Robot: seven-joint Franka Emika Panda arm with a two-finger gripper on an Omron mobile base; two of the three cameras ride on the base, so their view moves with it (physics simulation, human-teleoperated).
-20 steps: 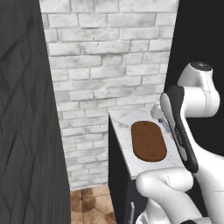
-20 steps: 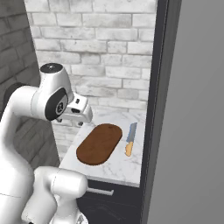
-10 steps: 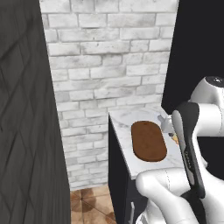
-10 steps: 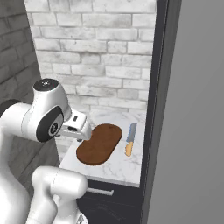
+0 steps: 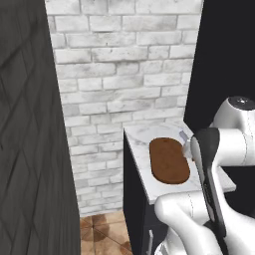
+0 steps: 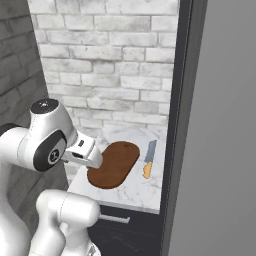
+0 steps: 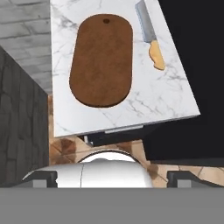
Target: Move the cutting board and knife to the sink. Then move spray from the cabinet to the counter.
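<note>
While claw (image 7: 112, 175) gapes wide, empty | cutting board (image 7: 102, 60), knife (image 7: 151, 35) on counter (image 7: 144, 100)

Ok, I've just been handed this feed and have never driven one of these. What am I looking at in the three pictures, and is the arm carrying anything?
It is one white robot arm on a wheeled base, in a rendered kitchen. Two pictures come from cameras on the base, behind the arm to its left and right, so both show the same spot from two sides. The third looks down from a camera on the hand itself.

On the white marble counter lies an oval dark-brown cutting board, flat. Beside it, apart from it, lies a small knife with a tan handle and a silvery-blue blade.

The gripper hangs above the counter's near edge with its jaws wide open. Nothing sits between them, so the arm carries nothing. Board and knife are both untouched on the counter.
</note>
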